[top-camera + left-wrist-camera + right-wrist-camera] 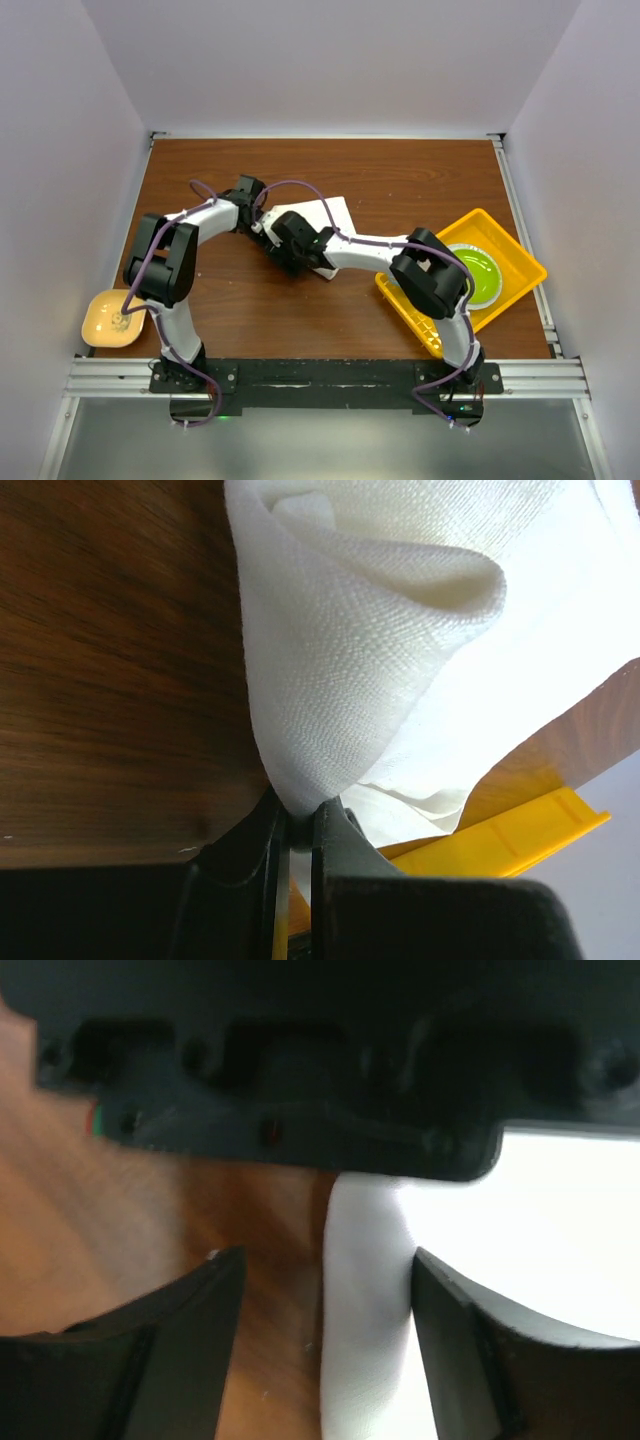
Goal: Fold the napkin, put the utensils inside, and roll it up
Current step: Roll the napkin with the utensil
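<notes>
**A:** Left arm status?

**B:** Left gripper (pixel 298 818) was clenched on a gathered corner of the large white cloth napkin (pixel 370 630). Fabric ballooned up from the pinch toward 12 o'clock in the wrist view. An edge of the yellow plastic tray (pixel 520 830) showed at 4 o'clock behind it.

**A:** Right?

**B:** Right gripper (pixel 328 1260) was released, jaws wide, straddling a raised fold of the napkin. View was blurred, so I couldn't tell whether either finger touched the cloth.

**A:** Layout from above?

**B:** Near edge first. Round pale-yellow bowl (pixel 112 318) sat at 8 o'clock, beside the left arm. The tray sat at 4 o'clock under the right arm's elbow, with a round lime-green plate (pixel 480 275) in it. Both grippers met mid-table. The napkin lay there on the brown wooden table (pixel 400 180), well apart from the tray. Its flat free corner pointed to 1 o'clock, and the arms hid the rest.
</notes>
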Robot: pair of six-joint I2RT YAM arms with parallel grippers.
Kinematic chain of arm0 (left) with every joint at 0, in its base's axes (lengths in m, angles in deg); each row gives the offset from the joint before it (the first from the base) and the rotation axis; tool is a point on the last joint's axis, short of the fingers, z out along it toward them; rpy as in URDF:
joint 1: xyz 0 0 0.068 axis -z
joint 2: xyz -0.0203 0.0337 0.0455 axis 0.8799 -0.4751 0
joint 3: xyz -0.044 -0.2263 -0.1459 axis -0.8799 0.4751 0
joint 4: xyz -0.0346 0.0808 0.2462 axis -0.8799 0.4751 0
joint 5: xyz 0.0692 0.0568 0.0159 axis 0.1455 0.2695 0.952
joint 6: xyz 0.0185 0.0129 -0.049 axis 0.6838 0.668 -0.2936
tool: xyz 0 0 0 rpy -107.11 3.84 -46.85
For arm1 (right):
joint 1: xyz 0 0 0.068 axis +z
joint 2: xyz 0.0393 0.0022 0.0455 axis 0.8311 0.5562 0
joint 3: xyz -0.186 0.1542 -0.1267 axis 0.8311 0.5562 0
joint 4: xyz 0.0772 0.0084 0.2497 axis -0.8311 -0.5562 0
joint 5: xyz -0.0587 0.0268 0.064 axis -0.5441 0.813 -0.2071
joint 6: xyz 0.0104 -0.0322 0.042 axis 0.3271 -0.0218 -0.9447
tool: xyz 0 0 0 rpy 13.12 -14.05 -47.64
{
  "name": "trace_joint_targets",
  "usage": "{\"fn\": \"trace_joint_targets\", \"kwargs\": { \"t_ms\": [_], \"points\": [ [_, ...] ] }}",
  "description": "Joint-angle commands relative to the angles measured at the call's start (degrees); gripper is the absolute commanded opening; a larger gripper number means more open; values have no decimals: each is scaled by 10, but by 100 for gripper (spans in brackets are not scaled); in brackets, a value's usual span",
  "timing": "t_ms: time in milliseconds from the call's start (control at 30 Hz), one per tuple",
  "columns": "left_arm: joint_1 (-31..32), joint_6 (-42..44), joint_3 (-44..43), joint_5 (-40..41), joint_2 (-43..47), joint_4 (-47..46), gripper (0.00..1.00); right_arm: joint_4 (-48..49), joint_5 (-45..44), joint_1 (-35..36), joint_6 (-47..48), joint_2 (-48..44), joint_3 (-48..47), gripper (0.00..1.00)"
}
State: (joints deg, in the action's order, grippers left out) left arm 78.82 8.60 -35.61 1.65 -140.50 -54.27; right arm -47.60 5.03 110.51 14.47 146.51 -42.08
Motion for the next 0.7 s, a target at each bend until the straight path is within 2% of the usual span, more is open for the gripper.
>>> {"fn": "trace_joint_targets", "kwargs": {
  "t_ms": [0,67,100,233,267,300,400,500,667],
  "points": [
    [0,25,21,5,-28,53,0,18,-96,4,43,38,-38,59],
    [-1,27,25,1,-26,54,0,6,-95,2,40,50,-51,51],
    [-1,29,27,0,-24,51,0,4,-89,1,35,54,-51,37],
    [-10,60,19,-1,-12,48,2,-1,-23,-2,3,63,-45,9],
    [-14,68,16,2,-9,49,7,-2,3,-2,-14,63,-41,5],
    [-20,78,12,13,2,50,21,2,21,-9,-23,61,-36,2],
    [-36,111,0,40,34,47,44,21,117,-34,-77,57,-17,0],
    [-51,134,-2,55,61,44,54,58,237,-78,-133,57,8,0],
    [-67,127,46,27,97,-6,57,91,451,-158,-233,110,-12,0]
  ]
}}
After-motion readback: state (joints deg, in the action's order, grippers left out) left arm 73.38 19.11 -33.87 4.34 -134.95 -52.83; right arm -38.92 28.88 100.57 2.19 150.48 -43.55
